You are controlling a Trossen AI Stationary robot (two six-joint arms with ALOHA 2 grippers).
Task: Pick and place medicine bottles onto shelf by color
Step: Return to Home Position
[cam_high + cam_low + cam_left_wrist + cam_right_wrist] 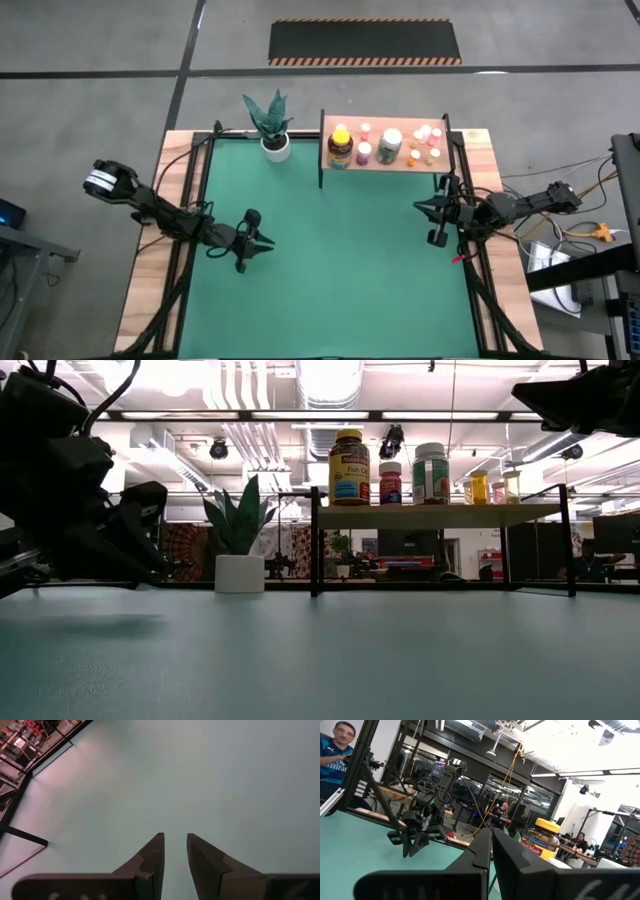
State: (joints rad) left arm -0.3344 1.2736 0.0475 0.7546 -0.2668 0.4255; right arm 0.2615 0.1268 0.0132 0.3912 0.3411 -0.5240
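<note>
The medicine bottles stand upright on the shelf [385,160] at the table's far right. Among them are a large amber one with a yellow cap [340,146] [349,467] [542,840], a pink one [364,152] [391,482], a greenish-clear one [390,145] [431,473] and several small ones [425,145]. My left gripper [262,243] [175,837] hovers over bare green mat at the left, slightly open and holding nothing. My right gripper [425,207] [491,834] is shut and holding nothing, in front of the shelf's right end.
A white pot with a green plant [272,125] [240,550] stands at the far edge, left of the shelf. The shelf's black legs [315,540] rest on the mat. Green mat [340,270] lies between both arms. A person [337,745] shows beyond the table.
</note>
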